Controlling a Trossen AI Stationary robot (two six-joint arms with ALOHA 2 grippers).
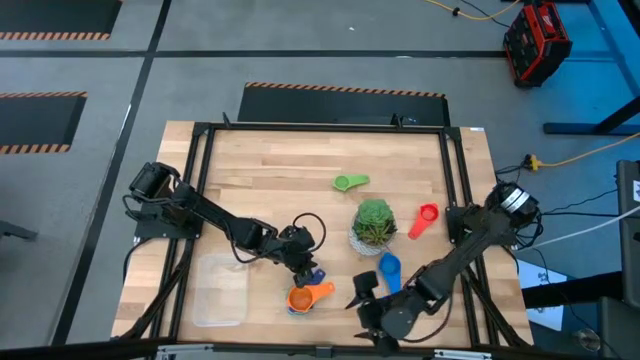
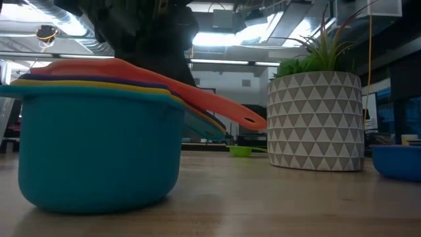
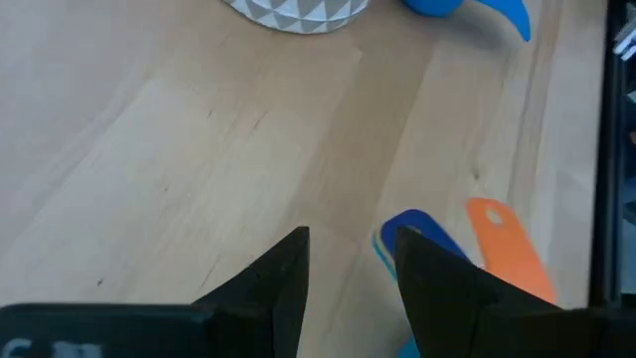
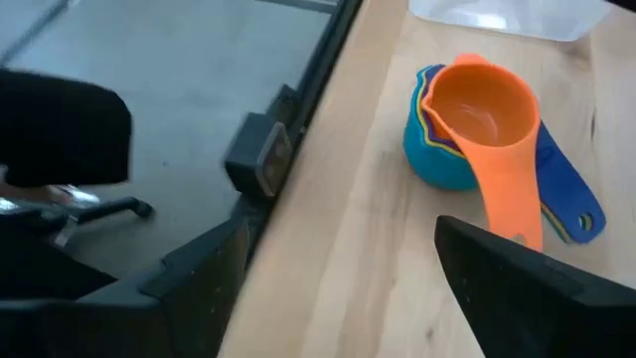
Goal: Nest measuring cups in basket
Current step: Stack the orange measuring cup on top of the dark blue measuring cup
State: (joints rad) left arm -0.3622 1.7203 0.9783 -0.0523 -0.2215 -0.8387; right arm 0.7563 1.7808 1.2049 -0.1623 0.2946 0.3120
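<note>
Overhead, clear basket (image 1: 220, 290) shows; low view nested cups (image 2: 99, 141) but no basket.

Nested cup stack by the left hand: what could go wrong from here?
1. The stack sits on bare wood beside the clear basket, not in it; the left hand hovers at the handles with jaws apart, so a grip on one handle might lift only the orange cup.
2. The green, red and blue cups lie loose around the potted plant; reaching for them could knock it.
</note>
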